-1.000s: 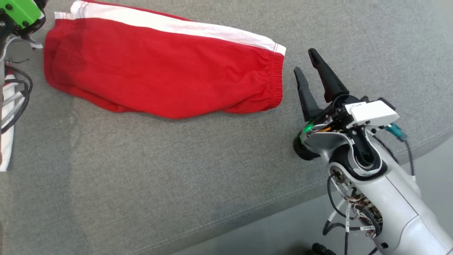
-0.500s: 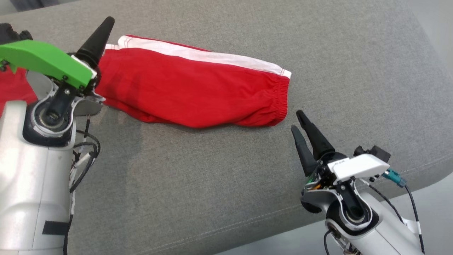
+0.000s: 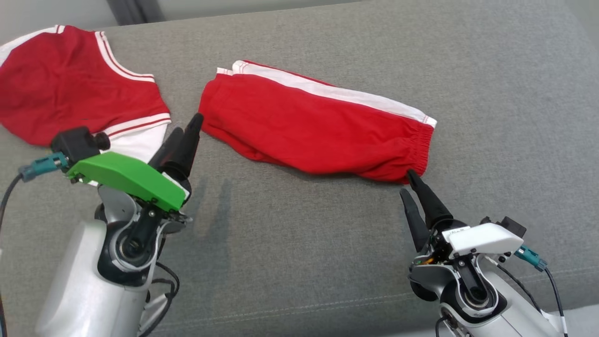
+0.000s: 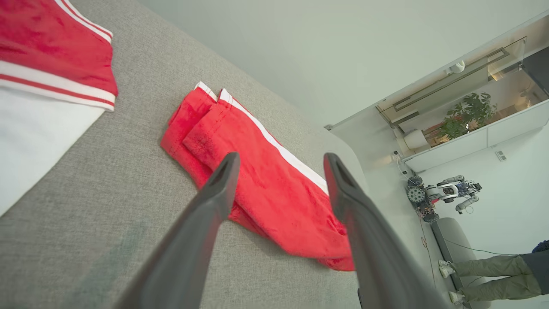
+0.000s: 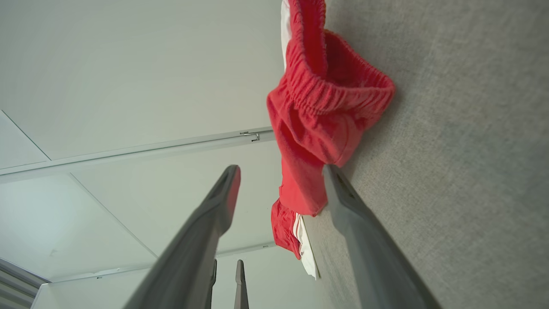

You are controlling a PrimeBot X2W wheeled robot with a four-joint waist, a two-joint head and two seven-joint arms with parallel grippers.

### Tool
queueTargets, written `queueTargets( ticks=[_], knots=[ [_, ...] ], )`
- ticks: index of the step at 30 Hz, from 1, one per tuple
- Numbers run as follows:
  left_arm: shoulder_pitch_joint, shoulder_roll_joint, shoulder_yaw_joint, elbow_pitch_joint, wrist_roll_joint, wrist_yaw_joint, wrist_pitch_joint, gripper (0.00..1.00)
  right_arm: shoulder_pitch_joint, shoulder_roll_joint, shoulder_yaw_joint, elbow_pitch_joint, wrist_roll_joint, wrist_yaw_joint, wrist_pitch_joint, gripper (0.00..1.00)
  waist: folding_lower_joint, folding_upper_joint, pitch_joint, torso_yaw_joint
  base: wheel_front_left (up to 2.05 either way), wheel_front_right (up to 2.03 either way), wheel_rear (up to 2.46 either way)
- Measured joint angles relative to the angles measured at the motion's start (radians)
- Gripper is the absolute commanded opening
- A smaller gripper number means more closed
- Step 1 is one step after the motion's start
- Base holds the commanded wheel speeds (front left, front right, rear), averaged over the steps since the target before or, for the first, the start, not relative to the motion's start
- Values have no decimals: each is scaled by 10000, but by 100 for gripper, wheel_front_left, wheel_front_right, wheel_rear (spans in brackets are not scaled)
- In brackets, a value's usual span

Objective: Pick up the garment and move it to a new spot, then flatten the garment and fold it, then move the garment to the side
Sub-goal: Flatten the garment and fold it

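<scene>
Lying folded: shorts [image 3: 318, 126] | left gripper [image 3: 188, 124] spread, beside hem | right gripper [image 3: 407, 182] spread, at waistband

Head overhead; wrists low, close; all share shorts [image 3: 323, 126].

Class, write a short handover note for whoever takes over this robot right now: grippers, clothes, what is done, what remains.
Left gripper: open, empty, near the leg end of the red shorts.
Right gripper: open, empty, at the shorts' waistband end; contact unclear.
Shorts lie flat on the grey cushion, apparently folded in half, beside a red and white top.
Done, it seems: flattening and folding.
Left: likely moving the shorts to the side.
</scene>
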Motion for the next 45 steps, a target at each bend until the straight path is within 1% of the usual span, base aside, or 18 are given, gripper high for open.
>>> queueTargets(
  ticks=[4, 6, 9, 11, 14, 15, 18, 23, 31, 34, 41, 42, 44, 45],
  knots=[
    [632, 19, -182, -673, 205, 59, -211, 100, 48, 6, -334, 309, -19, -10, -15, 100, 0, 0, -43, 448, 0, 0, 0],
    [853, 178, -297, -989, 610, 61, -341, 100, 60, 25, -489, 428, -19, -10, -56, 100, 0, 0, -35, 658, 0, 0, 0],
    [1307, 606, -439, -1367, 1225, 61, -552, 100, 61, 115, -663, 617, -19, -12, -61, 100, 0, 0, 7, 933, 0, 0, 0],
    [1737, 769, -418, -1540, 1377, 107, -694, 100, 61, 222, -773, 744, -13, -23, -75, 100, 0, 0, 57, 1076, 0, 0, 0],
    [2187, 901, -426, -1657, 1528, 150, -846, 100, 59, 288, -848, 840, -12, -25, -77, 100, 0, 0, 132, 1168, 0, 0, 0],
    [2607, 1009, -428, -1745, 1866, 151, -993, 100, 57, 332, -955, 991, 8, -25, -86, 100, 0, 0, 208, 1231, 0, 0, 0],
    [2899, 1116, -441, -1979, 2040, 153, -1152, 100, 52, 368, -1137, 1049, 12, -25, -86, 100, 0, 0, 286, 1275, 0, 0, 0],
    [3218, 1252, -424, -2393, 2638, 163, -1597, 100, -2, 441, -1597, 1317, 98, -21, -86, 100, 0, 0, 471, 1376, 0, 0, 0],
    [3659, 1703, -391, -2832, 3693, 251, -2046, 100, -534, 508, -2301, 1639, 171, -21, -86, 100, 0, 0, 704, 1468, 0, 0, 0],
    [3963, 1697, -382, -2867, 3733, 253, -2132, 100, -728, 535, -2437, 1774, 215, -19, -86, 100, 0, 0, 744, 1479, 0, 0, 0],
    [4373, 1452, -359, -2986, 3716, 284, -2222, 100, -923, 656, -2685, 1898, 456, -8, -88, 100, 0, 0, 801, 1512, 0, 0, 0],
    [4403, 1446, -343, -2999, 3716, 284, -2232, 100, -939, 669, -2690, 1906, 464, -8, -88, 97, 0, 0, 809, 1515, 0, 0, 0],
    [4451, 1446, -274, -3053, 3718, 286, -2280, 100, -965, 700, -2696, 1944, 476, 0, -88, 48, 0, 0, 826, 1516, 0, 0, 0],
    [4486, 1444, -240, -3078, 3718, 286, -2280, 100, -991, 702, -2690, 1988, 485, 0, -88, 29, 0, 0, 834, 1513, 0, 0, 0]
  ],
)
